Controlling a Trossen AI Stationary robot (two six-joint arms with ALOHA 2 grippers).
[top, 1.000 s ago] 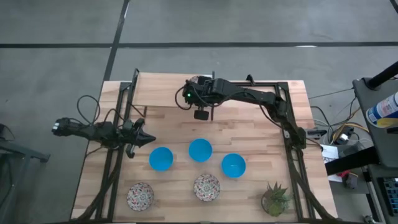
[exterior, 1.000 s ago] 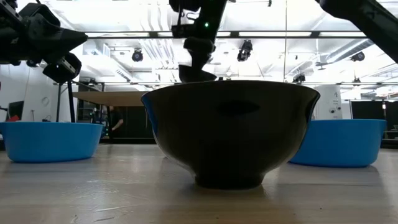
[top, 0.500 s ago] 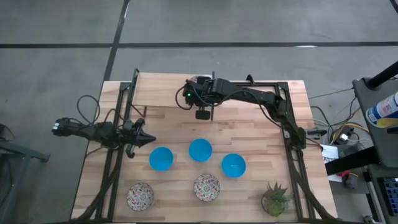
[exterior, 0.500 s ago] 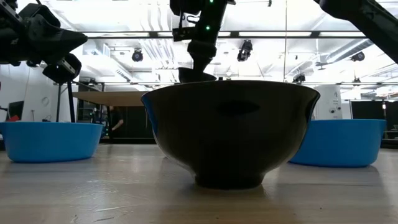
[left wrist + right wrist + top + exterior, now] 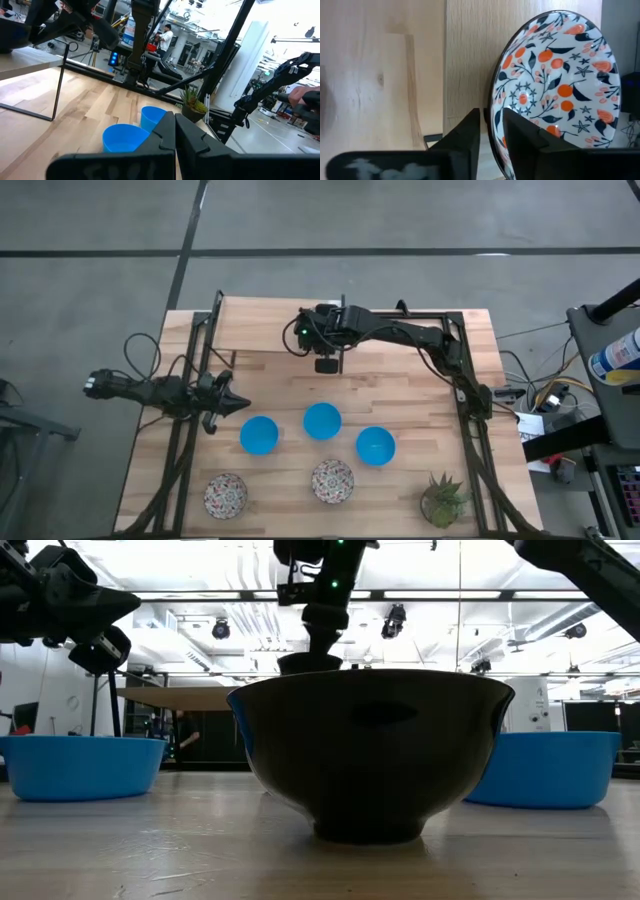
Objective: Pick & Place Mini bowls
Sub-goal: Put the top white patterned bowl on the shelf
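1. While my right claw (image 5: 325, 365) hangs over the far middle of the desk (image 5: 400, 395), its fingers open around the rim of a patterned bowl (image 5: 555, 80), white with orange fruit and dark leaves; the right wrist view shows the rim between both fingers.
2. My left claw (image 5: 238, 405) waits at the left side of the desk, just beside the left blue bowl (image 5: 258, 435). Its fingers meet at the tips, pressed together on nothing.
3. Three blue bowls sit in a loose row across the middle: the left one, the centre one (image 5: 321, 421) and the right one (image 5: 375, 446), each apart from its neighbour.
4. Two more patterned bowls rest on the near edge, one at near left (image 5: 226, 494) and one at near centre (image 5: 332, 480). A potted plant (image 5: 443, 499) stands at near right.
5. I judge the task is in its early part: one bowl is at the raised wooden shelf at the far side, and five lie on the desk. I cannot tell whether the shelf is the drop-off spot, so I cannot say how many count as placed.
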